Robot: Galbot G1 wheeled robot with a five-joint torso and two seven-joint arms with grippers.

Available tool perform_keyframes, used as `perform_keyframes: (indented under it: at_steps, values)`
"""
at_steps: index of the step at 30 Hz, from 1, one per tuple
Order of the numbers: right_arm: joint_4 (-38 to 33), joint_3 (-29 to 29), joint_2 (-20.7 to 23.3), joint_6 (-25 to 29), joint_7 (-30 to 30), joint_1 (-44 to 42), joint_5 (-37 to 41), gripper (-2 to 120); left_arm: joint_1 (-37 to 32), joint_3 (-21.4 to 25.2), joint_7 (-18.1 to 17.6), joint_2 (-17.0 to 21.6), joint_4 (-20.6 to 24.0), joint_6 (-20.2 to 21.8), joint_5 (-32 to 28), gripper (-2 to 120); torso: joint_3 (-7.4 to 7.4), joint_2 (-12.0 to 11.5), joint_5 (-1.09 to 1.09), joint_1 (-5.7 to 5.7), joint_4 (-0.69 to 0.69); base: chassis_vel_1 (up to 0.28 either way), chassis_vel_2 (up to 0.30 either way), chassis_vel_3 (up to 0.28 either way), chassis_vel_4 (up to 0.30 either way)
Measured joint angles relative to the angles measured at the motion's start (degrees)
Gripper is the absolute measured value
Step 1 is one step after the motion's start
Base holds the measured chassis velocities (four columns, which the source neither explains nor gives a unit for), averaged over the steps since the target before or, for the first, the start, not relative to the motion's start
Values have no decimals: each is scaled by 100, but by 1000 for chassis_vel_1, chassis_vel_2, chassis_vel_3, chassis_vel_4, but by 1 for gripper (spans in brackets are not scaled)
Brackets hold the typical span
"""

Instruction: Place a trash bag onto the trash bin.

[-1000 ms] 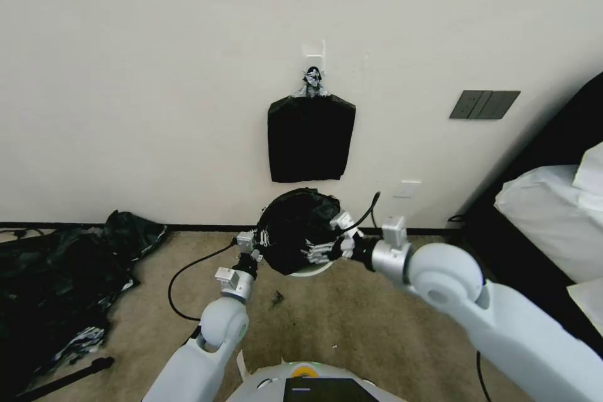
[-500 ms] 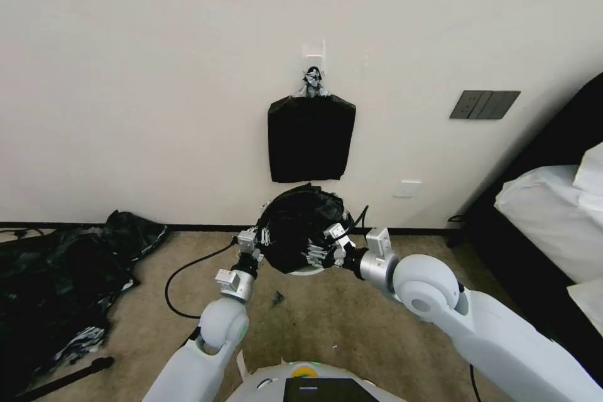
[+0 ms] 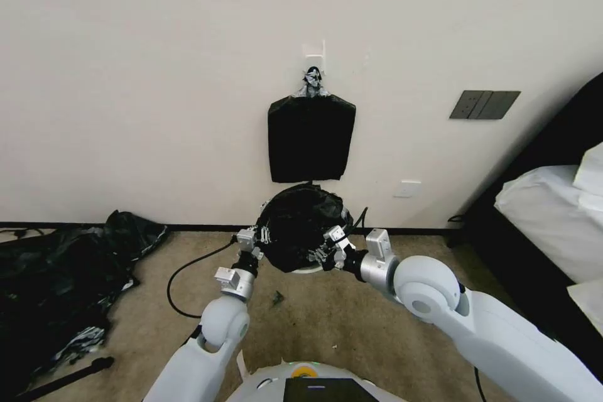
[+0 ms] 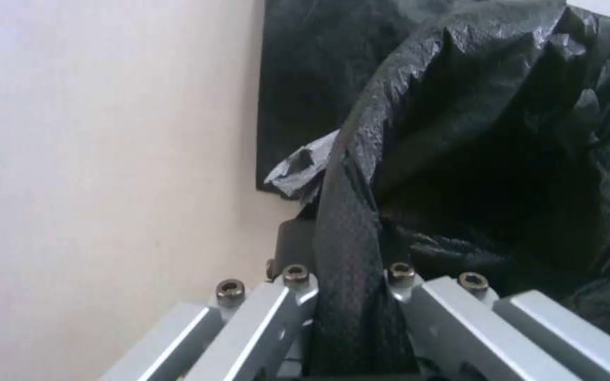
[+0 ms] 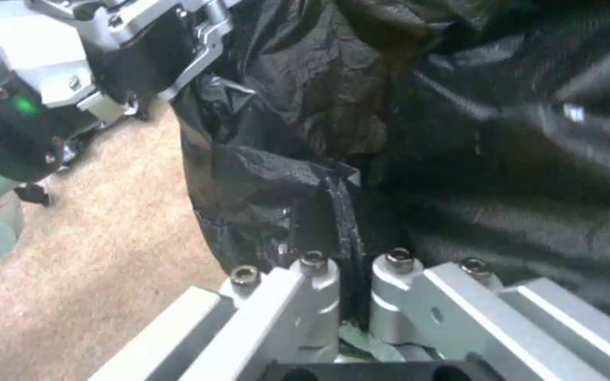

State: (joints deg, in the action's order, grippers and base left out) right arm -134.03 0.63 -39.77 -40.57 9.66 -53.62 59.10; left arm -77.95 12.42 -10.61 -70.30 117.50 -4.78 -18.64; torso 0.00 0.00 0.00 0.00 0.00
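Against a cream wall on beige carpet, the trash bag (image 3: 301,226) is being held stretched over the trash bin (image 3: 308,269), pinched by the left gripper (image 3: 262,240) and right gripper (image 3: 325,251). Seating it around the rim appears unfinished.

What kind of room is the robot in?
Probably a bedroom, maybe in a hotel. There's a bed with white bedding at the right, tan carpet on the floor, and a dark switch panel on the cream wall.
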Motion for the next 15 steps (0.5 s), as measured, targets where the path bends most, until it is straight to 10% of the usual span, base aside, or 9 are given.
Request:
perform_keyframes:
  at_steps: [15]
  values:
    - [-441, -296, 448, 7, -221, -745, -89, 0, 211, 60, -578, -52, -106, 414, -1456, 2, 0, 0, 0, 0, 0, 0, 0, 0, 0]
